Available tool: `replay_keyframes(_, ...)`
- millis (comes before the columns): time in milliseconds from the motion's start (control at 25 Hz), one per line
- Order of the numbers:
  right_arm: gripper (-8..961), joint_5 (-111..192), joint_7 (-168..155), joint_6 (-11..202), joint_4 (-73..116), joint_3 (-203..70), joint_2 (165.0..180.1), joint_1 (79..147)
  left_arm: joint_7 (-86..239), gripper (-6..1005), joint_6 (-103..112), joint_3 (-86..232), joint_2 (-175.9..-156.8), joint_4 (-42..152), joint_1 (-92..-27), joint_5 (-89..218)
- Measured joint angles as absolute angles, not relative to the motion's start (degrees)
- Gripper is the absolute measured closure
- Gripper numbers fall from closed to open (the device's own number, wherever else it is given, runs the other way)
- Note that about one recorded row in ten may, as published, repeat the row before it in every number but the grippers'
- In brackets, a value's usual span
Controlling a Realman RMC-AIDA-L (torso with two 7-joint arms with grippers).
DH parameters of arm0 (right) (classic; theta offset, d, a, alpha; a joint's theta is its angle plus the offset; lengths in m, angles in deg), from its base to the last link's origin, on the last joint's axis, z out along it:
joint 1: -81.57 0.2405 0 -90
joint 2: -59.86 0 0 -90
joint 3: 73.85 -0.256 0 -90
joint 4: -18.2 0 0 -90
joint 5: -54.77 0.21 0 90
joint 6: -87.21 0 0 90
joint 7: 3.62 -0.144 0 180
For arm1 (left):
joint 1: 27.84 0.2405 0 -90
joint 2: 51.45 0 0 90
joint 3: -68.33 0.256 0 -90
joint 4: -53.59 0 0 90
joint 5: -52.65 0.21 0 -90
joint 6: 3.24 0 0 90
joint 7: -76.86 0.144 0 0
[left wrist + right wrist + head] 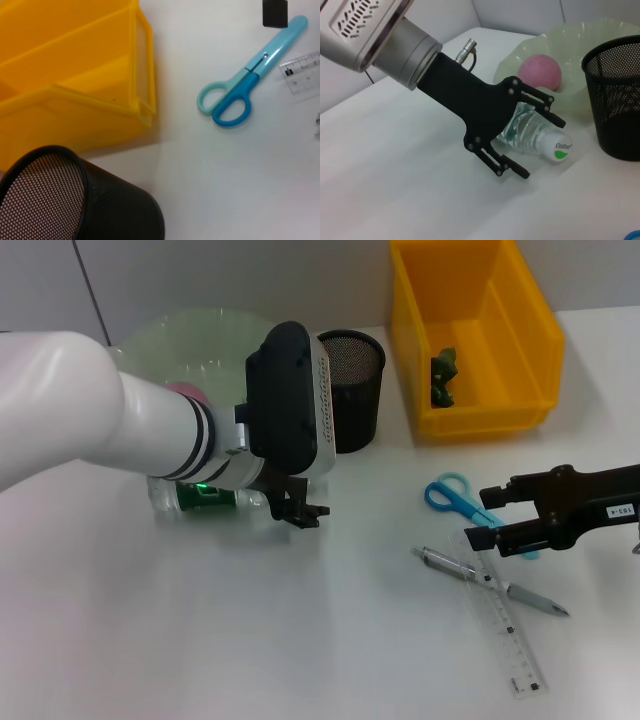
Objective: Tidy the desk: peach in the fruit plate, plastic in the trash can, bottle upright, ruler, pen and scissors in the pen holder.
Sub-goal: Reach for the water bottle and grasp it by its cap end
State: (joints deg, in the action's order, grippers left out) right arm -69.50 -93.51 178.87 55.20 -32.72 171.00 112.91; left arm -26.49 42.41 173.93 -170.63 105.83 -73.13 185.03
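Left gripper (532, 135) spread wide beside lying bottle (535, 135), not clamped; could roll away if nudged.

The place looked like a robotics lab set up as a mock office desk. A plain white table (300, 640) stood against bare grey wall panels (200, 280), and on it lay desk things: a black mesh pen holder (352, 390), scissors (455, 498), a ruler (505, 625), and a yellow plastic bin (475, 335).
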Motion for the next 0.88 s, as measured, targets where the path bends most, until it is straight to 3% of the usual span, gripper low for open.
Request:
replay_keyframes(440, 178, -69.5, -93.5, 179.0, 55.2, -32.7, 171.12, 112.7, -26.6, 275, 40.1, 175.3, -170.63, 105.8, -72.8, 185.2)
replay_keyframes(640, 178, -69.5, -93.5, 179.2, 55.2, -32.7, 171.12, 112.7, -28.3, 424, 39.6, 175.8, -170.63, 105.9, -72.8, 187.6)
replay_keyframes(880, 178, -69.3, -93.5, 179.2, 55.2, -32.7, 171.12, 112.7, -28.9, 424, 39.7, 176.4, -170.63, 105.9, -72.8, 188.2)
